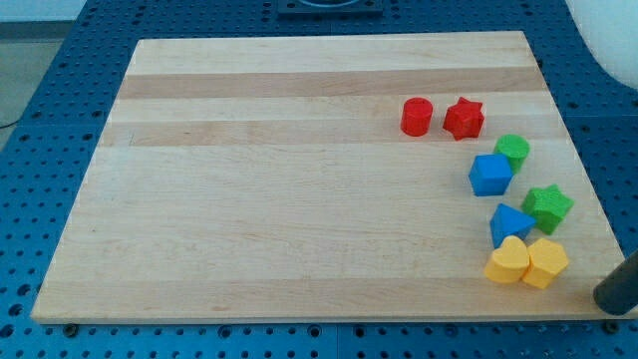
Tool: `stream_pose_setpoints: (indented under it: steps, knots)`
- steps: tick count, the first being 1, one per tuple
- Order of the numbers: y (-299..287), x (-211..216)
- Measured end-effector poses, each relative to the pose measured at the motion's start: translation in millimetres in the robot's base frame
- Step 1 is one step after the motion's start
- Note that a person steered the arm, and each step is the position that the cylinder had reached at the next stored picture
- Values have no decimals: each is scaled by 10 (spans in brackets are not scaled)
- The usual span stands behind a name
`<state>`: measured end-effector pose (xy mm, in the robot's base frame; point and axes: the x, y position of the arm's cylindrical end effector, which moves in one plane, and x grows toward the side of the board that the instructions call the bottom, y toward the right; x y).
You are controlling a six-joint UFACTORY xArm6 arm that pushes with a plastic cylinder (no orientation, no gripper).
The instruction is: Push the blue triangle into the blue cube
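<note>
Blue triangle [509, 223] below blue cube [489, 174], my tip [610, 299] at lower right, apart, touching no block

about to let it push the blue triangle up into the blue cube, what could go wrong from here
1. The blue triangle block touches the yellow heart block and sits beside the green star block; my tip, at the view's bottom right, may drag them along.
2. The green cylinder block touches the blue cube block, so a hard push could shove both.
3. The yellow hexagon block lies between my tip and the triangle.
</note>
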<state>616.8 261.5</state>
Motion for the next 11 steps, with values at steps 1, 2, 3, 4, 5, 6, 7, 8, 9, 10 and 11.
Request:
stream_pose_setpoints:
  steps: [1, 2, 3, 4, 5, 6, 7, 8, 9, 10, 11]
  knots:
    - [-145, 7]
    - [-391, 17]
    - [-613, 12]
    - [-800, 13]
    - [-825, -101]
    - [-824, -297]
    - [-824, -513]
    - [-845, -728]
    - [-846, -1003]
    - [-846, -1275]
    - [-847, -1383]
